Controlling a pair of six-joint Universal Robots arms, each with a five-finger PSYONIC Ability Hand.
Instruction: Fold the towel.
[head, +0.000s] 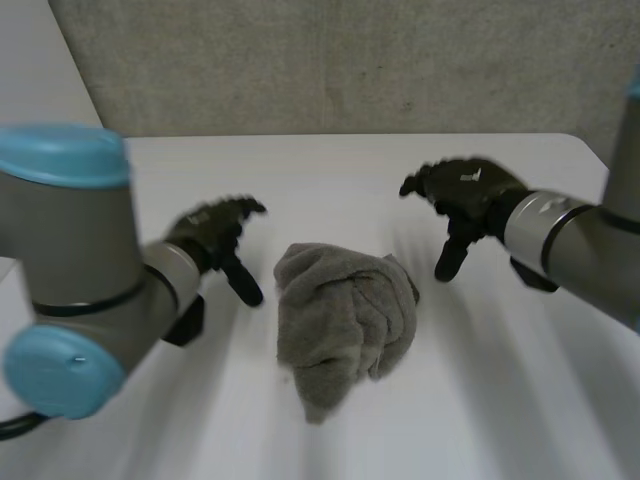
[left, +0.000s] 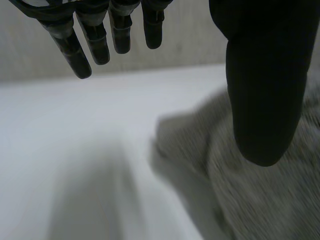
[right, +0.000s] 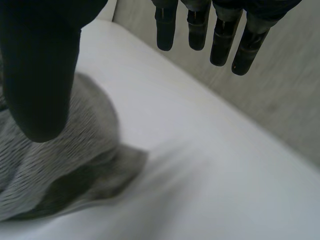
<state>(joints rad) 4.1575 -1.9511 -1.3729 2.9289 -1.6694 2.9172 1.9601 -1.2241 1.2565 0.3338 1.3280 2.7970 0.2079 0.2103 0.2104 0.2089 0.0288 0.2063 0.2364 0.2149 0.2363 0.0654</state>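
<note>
So: towel (head: 345, 320) is a crumpled grey heap approx in the middle of the table (head: 520, 400), well off the far edge. It isn't flat and has no tidy fold; it's bunched w/ ridges and creases, wider at the far side and tapering toward the near edge.

Left hand (head: 215, 232) hovers near the towel, on the side toward the table's left edge, w/ bare table between hand and cloth. In the left wrist view the fingers (left: 95, 40) are straight and a bit spread, and the thumb (left: 262, 90) sticks out well apart from them. Nothing is between them, so it has hold of nothing. The towel (left: 270, 200) lies under and beyond the thumb there. Head view shows a gap, i.e. no contact. The thumb tip doesn't meet the table.

Right hand (head: 465, 195) hovers on the opp. side, toward the right edge and a little nearer the far edge than the left hand. It's also apart from the cloth. In the right wrist view the fingers (right: 220, 35) are straight and the thumb (right: 40, 65) is wide of them, so the palm is open and empty. The towel (right: 60, 150) lies below the thumb, not touched as far as the head view shows.

Both arms come in from the near corners. A grey wall (head: 350, 60) stands behind the far edge.
</note>
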